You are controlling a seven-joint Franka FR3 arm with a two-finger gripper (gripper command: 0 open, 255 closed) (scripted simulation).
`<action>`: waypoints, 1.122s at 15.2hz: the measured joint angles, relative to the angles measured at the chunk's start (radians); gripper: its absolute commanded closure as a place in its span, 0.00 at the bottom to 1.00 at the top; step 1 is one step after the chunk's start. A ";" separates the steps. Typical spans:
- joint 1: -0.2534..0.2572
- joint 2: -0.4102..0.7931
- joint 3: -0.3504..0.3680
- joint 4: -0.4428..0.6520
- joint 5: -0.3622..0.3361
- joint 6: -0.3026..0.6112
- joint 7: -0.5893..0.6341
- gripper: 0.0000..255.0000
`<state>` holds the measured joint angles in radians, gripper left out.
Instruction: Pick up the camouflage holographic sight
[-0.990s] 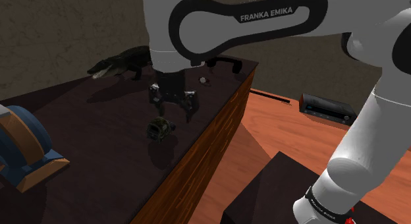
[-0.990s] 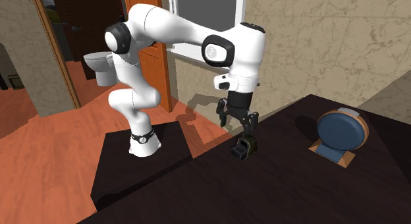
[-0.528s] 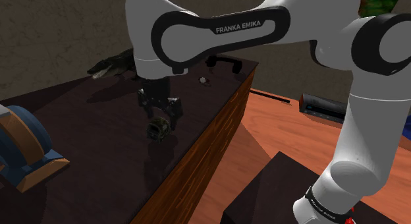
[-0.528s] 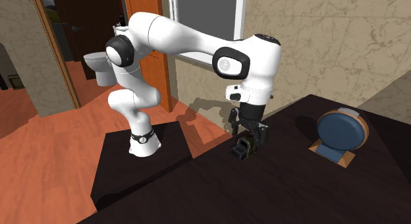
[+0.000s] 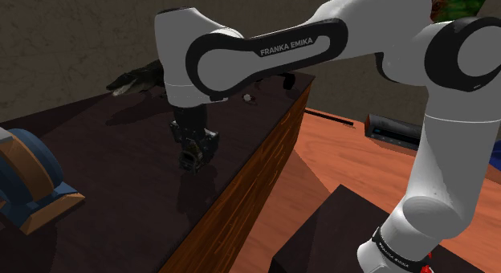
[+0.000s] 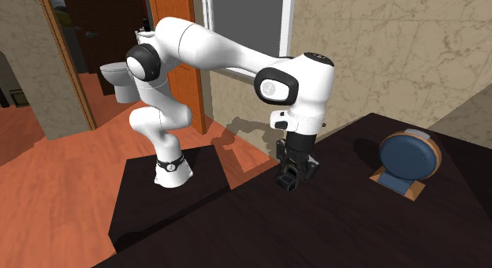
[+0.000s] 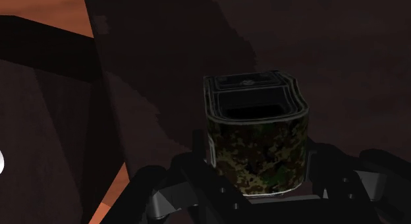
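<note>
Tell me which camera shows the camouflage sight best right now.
Wrist view: the camouflage sight sits close and central, pattern and hollow top plain. Shoulder and second exterior views show it small and dark, partly hidden by the gripper.

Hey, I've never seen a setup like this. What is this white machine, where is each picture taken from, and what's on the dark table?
It is a white robot arm standing on a dark box beside a dark table. The black part at its tip is the end effector, its grasping tool. One picture looks over the table from beside the box, the second faces the arm across the table, and the third comes from a camera on the hand itself. On the table are a small camouflage sight, a dark crocodile figure at the far end and a blue round object on a wooden base. The end effector is down at the sight. Whether it grips it, I cannot tell.
</note>
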<state>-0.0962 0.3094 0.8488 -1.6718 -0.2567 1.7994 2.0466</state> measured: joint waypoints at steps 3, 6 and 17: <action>0.000 0.000 0.000 0.000 0.000 0.000 0.000 1.00; 0.000 0.000 0.000 0.000 0.000 0.001 0.000 1.00; 0.010 -0.010 0.007 0.112 0.012 -0.117 -0.013 1.00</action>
<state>-0.0863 0.2994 0.8561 -1.5600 -0.2442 1.6825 2.0338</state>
